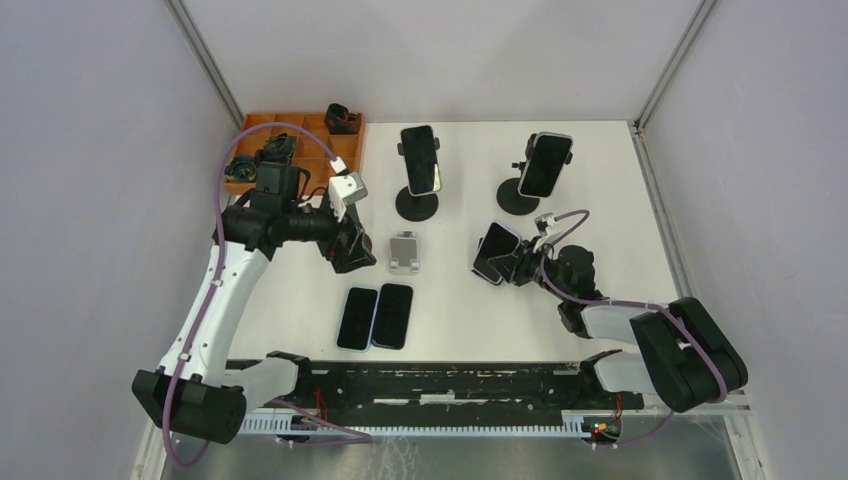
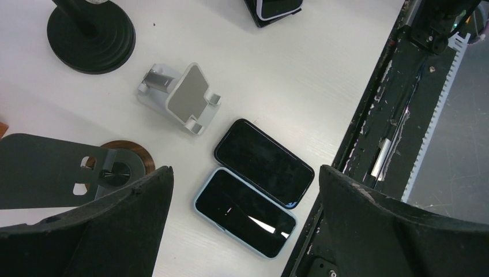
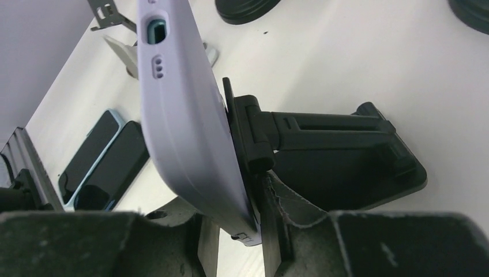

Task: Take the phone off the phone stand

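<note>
White table top (image 1: 620, 230) carries everything, with the two arms reaching in from its near edge. The left gripper (image 1: 352, 257) hangs above the left part of the table with its jaws spread wide and nothing between them. At the far left corner sits an orange compartmented tray (image 1: 300, 125). A dark clip-like part (image 1: 342, 118) lies in its rightmost far cell and more dark pieces sit in the left cells, too small to name.

Two black round-based pole stands (image 1: 417, 205) (image 1: 517, 197) each hold a dark-screened phone (image 1: 421, 158) (image 1: 545, 164) upright. A silver folding stand (image 1: 404, 252) stands empty. Just in front of it, a pale-blue-cased phone (image 1: 357, 318) and a black phone (image 1: 393, 315) lie flat, side by side and touching.

The task's lavender-cased phone (image 3: 184, 115) leans on a black folding phone stand (image 3: 340, 156), right of centre. The right gripper (image 3: 236, 228) has its jaws drawn narrow around the phone's lower edge. Whether they press on it yet cannot be told.

The phone looks rigid and moderately heavy, its glass face slick and breakable. The matte case probably gives better friction, so front and back near an edge is likely the place to hold it. The light stand may lift along with it.
</note>
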`<action>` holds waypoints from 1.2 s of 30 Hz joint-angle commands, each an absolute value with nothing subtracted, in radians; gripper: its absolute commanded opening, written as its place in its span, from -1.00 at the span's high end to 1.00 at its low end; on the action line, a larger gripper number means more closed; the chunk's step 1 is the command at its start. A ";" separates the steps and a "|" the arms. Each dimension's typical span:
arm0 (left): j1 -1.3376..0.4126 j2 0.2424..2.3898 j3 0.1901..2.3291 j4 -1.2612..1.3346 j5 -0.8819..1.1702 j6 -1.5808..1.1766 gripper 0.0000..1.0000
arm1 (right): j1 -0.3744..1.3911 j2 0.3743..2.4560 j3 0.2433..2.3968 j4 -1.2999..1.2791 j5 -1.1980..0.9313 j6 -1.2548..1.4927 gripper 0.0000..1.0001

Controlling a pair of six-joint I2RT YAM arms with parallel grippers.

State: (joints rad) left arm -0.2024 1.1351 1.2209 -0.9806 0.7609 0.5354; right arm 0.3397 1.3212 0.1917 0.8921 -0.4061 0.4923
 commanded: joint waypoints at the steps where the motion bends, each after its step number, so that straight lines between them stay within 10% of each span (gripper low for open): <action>1: -0.202 1.110 1.210 -1.003 0.826 0.634 -1.00 | 0.385 1.234 0.248 0.842 -0.449 0.509 1.00; 17: -0.265 1.094 1.217 -1.009 0.871 0.913 -1.00 | 0.593 1.090 0.243 1.245 -0.719 0.942 1.00; 36: -0.338 0.889 1.098 -0.823 0.919 0.873 -0.88 | 0.838 1.363 0.458 1.786 -0.551 1.307 1.00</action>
